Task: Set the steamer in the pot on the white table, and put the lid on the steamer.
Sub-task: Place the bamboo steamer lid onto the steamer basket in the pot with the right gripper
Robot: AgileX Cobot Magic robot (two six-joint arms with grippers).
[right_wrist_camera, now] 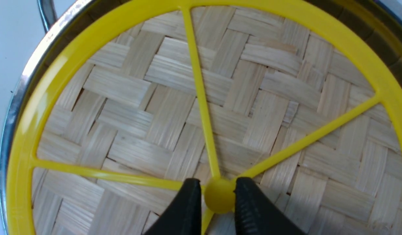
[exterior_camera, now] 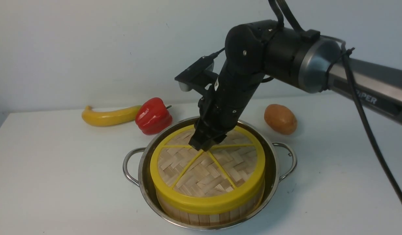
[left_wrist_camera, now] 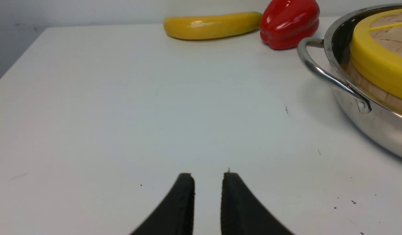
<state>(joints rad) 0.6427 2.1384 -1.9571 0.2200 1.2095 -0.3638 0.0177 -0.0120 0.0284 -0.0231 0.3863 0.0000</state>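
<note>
Lid (exterior_camera: 209,169) sat on steamer (exterior_camera: 201,213) inside pot (exterior_camera: 145,182) on table (exterior_camera: 57,169). Right gripper (right_wrist_camera: 218,195) fingers flanked the lid's knob (right_wrist_camera: 219,197), touching or just off it; can't tell if clamped. Left gripper (left_wrist_camera: 208,195) hovered low over table, jaws slightly apart, empty.

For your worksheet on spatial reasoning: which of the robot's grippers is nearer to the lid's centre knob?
The right. The right gripper has its fingertips on either side of the knob of the lid. The left gripper hovers over bare white table, beside the pot.
</note>
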